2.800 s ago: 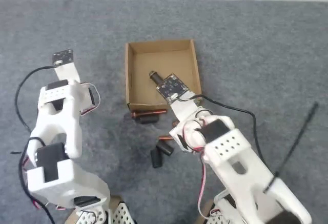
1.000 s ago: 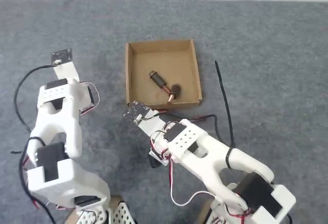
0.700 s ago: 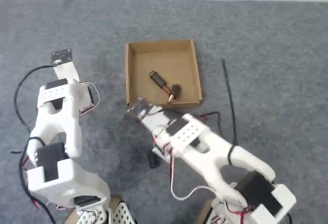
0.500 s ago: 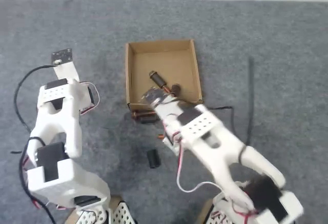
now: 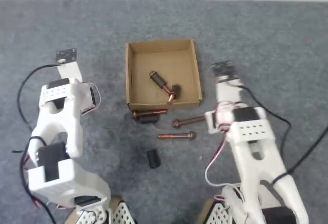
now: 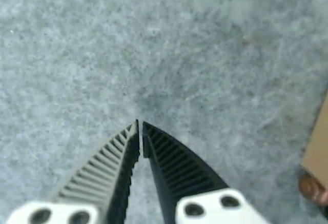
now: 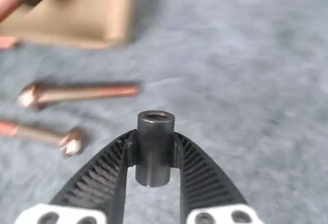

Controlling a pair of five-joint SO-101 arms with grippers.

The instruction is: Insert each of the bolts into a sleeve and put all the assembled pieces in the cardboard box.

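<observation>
Sleeve, smooth dark cylinder, stands upright, pinched in my ridged right jaws over open grey felt counter right of the cardboard box. Copper bolts lie near its front wall. My left jaws are pressed together.

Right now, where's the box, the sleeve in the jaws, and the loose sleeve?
cardboard box [image 5: 169, 62], high view, its bare floor.
held sleeve [image 7: 155, 149], right wrist view, its side wall.
loose sleeve [image 5: 153, 158], high view, its middle.
</observation>
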